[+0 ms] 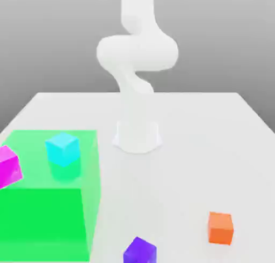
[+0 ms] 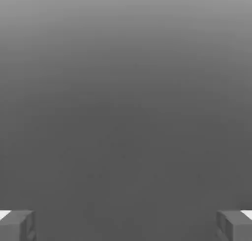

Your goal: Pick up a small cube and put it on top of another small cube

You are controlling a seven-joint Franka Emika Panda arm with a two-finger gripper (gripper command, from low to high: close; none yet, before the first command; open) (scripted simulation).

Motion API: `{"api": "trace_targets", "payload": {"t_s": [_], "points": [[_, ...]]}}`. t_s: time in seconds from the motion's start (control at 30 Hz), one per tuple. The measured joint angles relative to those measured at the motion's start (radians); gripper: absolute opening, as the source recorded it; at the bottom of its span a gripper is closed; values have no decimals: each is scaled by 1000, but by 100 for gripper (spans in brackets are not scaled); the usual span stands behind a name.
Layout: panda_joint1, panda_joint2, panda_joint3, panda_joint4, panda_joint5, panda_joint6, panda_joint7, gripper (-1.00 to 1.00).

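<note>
- Closest to the camera in the exterior view is the small cube (image 1: pixel 140 251), purple-blue and glossy, sitting on the white worktop (image 1: pixel 215 149) right at the front edge of the picture, a bit toward the middle.
- Off toward the exterior view's right and slightly further back there's an orange cube (image 1: pixel 221 227), well apart from the purple one, also just resting on the worktop.
- On the exterior view's left is a big solid green box (image 1: pixel 48 213), kind of a block shape.
- A magenta cube (image 1: pixel 9 167) sits tilted at the far left edge, overlapping the green box's outline; can't tell if it's on top or just beside it.
- A cyan cube (image 1: pixel 63 148) sits on top of the green box's back part, upright.
- Behind all that, the white robot arm (image 1: pixel 137 58) stands on its round base near the worktop's middle and bends up out of the top of the picture.
- In the hand view the pincer (image 2: pixel 126 225) is spread wide, one finger (image 2: pixel 17 225) at each lower corner, nothing between them, plain grey beyond.
</note>
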Motion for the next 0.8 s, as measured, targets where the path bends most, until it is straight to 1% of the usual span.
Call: {"api": "trace_targets", "payload": {"t_s": [0.1, 0.4, 0.63, 0.8], "points": [[-32, 110, 41, 16, -34, 34, 51, 0], [-119, 437, 121, -20, -115, 144, 285, 0], [-146, 690, 135, -52, -159, 232, 460, 0], [-145, 865, 131, -77, -146, 299, 554, 0]]}}
